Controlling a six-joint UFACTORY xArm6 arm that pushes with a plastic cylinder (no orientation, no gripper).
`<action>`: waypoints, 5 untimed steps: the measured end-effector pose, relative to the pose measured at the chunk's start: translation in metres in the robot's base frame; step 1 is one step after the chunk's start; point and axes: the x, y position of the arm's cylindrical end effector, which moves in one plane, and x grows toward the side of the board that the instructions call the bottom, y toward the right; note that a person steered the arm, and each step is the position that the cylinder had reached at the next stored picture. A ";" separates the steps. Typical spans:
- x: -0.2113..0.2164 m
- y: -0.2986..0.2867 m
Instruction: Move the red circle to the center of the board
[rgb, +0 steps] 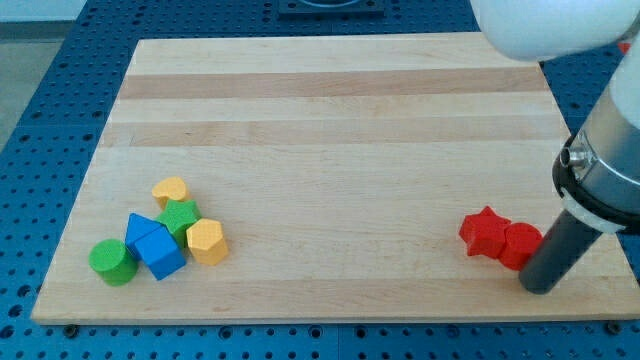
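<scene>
The red circle (521, 245) lies near the board's lower right, touching a red star (485, 233) on its left. My tip (539, 288) sits just right of and below the red circle, touching or nearly touching it. The rod rises up and to the right toward the arm body (603, 175).
The wooden board (330, 110) lies on a blue perforated table. At the lower left is a cluster: a yellow heart (171, 190), a green star-like block (180, 216), a yellow hexagon (206, 241), two blue blocks (155, 246) and a green cylinder (111, 261).
</scene>
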 end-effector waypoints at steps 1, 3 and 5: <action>-0.005 0.026; -0.010 0.024; -0.028 -0.014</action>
